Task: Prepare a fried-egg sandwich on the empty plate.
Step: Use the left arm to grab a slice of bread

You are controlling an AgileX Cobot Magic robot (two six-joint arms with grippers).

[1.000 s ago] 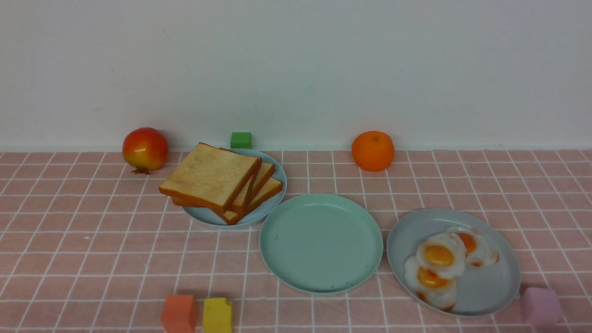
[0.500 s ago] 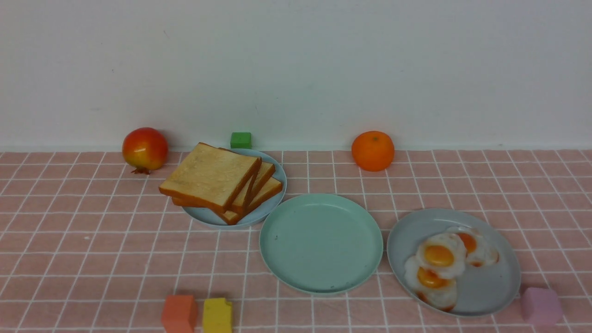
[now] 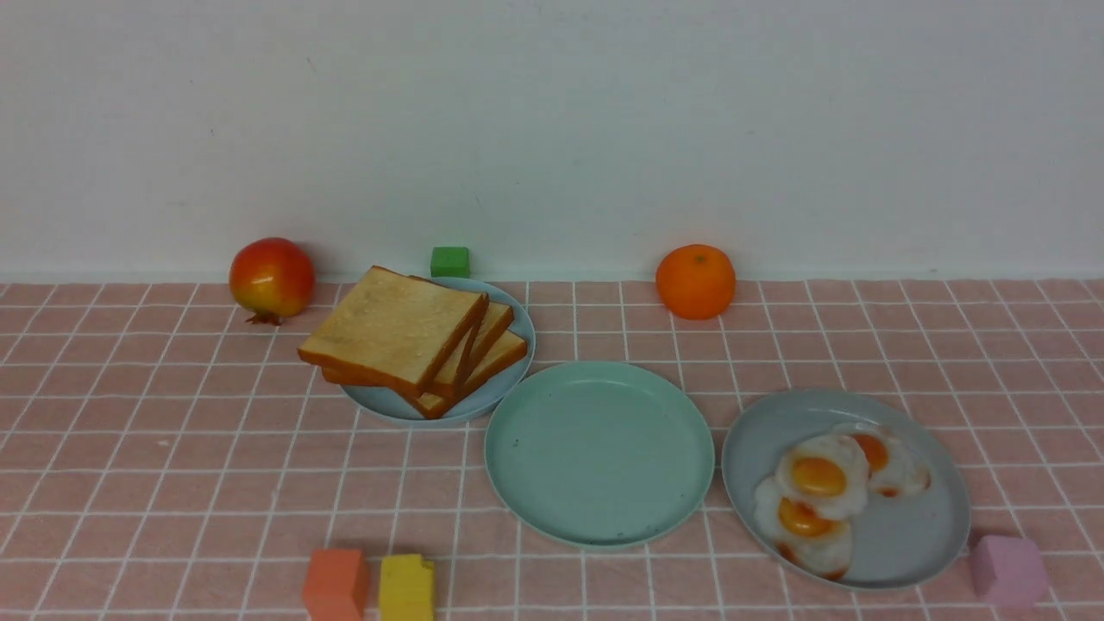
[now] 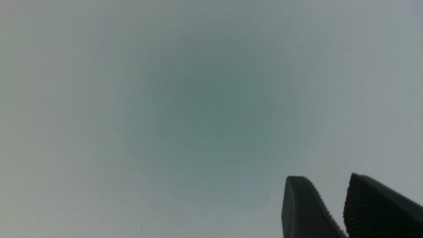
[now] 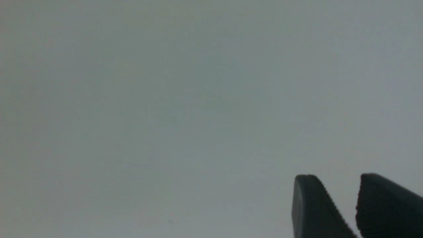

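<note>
The empty plate [image 3: 599,454], mint green, lies mid-table with nothing on it. To its far left, three toast slices [image 3: 392,328] lean stacked on a pale blue plate [image 3: 511,378]. On its right, three fried eggs [image 3: 819,476] overlap on a grey-blue plate [image 3: 914,535]. No fried-egg sandwich shows in any view. Neither arm appears in the front view. My left gripper [image 4: 325,178] and my right gripper [image 5: 337,177] each show only against a blank pale surface, open, with nothing between the fingers.
On the pink checked cloth a red-yellow fruit [image 3: 271,278], a green cube [image 3: 449,260] and an orange [image 3: 695,281] stand along the back wall. An orange block [image 3: 335,585], a yellow block [image 3: 405,588] and a pink block [image 3: 1007,571] sit near the front edge.
</note>
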